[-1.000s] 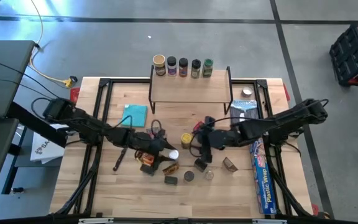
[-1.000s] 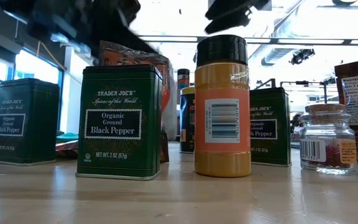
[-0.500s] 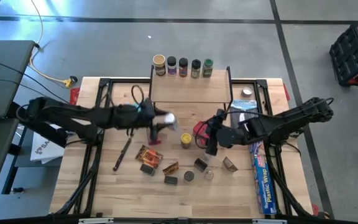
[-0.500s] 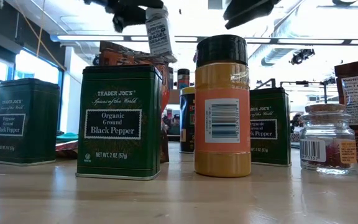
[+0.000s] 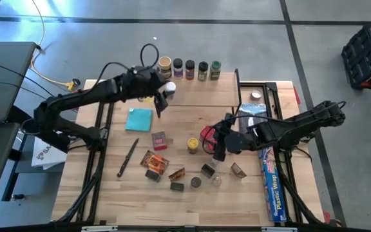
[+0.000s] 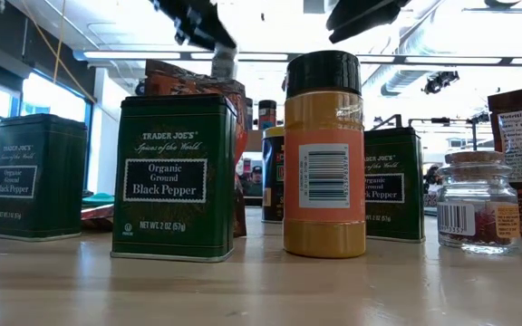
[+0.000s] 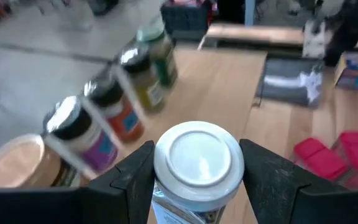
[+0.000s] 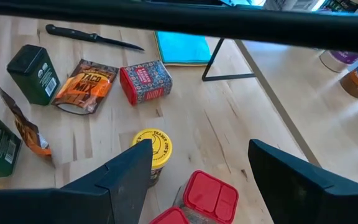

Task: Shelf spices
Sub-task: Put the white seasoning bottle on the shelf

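**A:** What holds what, biggest first?

**B:** The table [image 5: 108, 193] carries everything. At its far edge stands the shelf [image 5: 198, 96], and along the shelf's back edge runs a row of five spice jars [image 5: 189, 68]: one with a wide tan lid, then dark-lidded ones, a green lid at the end. Loose on the table in front lie the plastic-wrap box [image 5: 268, 175], a teal cloth [image 5: 139, 119], a red box [image 5: 159, 140], a yellow-lidded jar [image 5: 192, 144], orange packets, dark tins and a knife [image 5: 127, 158].

**A:** And the arms?

**B:** The left arm reaches out over the shelf's left end. The left gripper [image 7: 196, 163] has its fingers pressed against both sides of a white-lidded jar [image 7: 197, 155], carried upright just beside the tan-lidded jar. The right gripper [image 8: 194, 163] hangs over mid-table near the yellow lid, its fingers spread wide with nothing between them.

**A:** Any writing?

**B:** From table height, the green tins [image 6: 176, 177] read "Trader Joe's Spices of the World, Organic Ground Black Pepper, Net Wt. 2 oz (57g)". The long box says "Plastic Wrap"; one packet [image 8: 84, 85] says "Taco Mix".
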Controlling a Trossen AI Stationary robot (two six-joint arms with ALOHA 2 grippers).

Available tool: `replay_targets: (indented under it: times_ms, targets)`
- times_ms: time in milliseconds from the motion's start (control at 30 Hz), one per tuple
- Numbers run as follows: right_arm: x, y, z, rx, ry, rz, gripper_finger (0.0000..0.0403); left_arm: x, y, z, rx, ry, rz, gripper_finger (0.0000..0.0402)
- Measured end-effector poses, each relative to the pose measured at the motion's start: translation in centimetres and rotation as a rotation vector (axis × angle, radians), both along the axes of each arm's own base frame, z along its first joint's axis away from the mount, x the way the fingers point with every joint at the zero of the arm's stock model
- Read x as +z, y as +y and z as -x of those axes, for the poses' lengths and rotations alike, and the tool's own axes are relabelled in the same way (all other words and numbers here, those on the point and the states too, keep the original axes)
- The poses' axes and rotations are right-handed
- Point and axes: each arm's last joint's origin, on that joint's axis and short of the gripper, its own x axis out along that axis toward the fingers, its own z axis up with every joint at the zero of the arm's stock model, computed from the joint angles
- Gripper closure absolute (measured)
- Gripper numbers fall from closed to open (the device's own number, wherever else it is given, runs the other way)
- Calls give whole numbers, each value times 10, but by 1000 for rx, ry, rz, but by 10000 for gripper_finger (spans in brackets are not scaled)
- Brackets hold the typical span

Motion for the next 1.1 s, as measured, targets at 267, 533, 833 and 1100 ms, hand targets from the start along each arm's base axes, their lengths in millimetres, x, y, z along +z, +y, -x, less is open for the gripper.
replay_targets:
  times_ms: [267,533,833,1100]
  targets:
    - [-2,0,1,1,8,-7,142,-15,38,9,15,83,39,207]
    - [-2,0,0,2,2,-7,142,-23,67,14,70,80,52,190]
    - [-2,0,0,3,2,-7,142,-29,82,15,55,38,121,192]
    - [-2,0,0,4,3,-5,142,-30,82,15,52,44,125,172]
